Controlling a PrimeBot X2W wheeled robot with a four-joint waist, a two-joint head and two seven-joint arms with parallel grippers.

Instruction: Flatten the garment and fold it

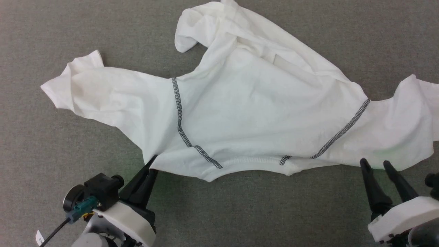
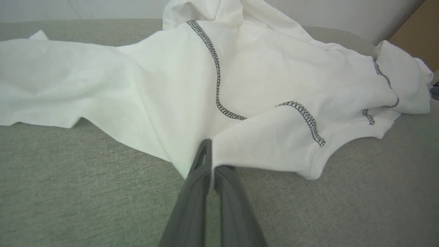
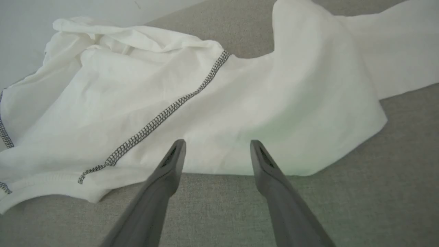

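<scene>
Nearest, lower left in the head view: left gripper, dark fingers pressed together, pinching the near edge of the garment a little to the left of the neckline. Same grip seen from the left wrist view: one finger over the cloth, the other under it, creases fanning out from the tips. Behind the fingers, a white wrist housing with a black camera block and a teal plug.

Lower right: right gripper, fingers spread wide, holding nothing, tips at the near edge of the sleeve on the right. Touching the cloth or just above it: cannot tell.

Further out: the garment spread across the grey worktop, neckline toward the robot, wrinkled, not yet flat. Two dark zigzag seams running from the neckline outward and away: left seam bending up toward the armpit, right seam slanting up to the right. Sleeve on the left stretched out sideways, cuff partly turned over. Sleeve on the right cut off by the picture's right edge.

Farthest: the body of the shirt bunched and folded over itself, reaching the top edge of the head view. Beyond it, in the left wrist view, a pale wall and a brown panel at upper right.
</scene>
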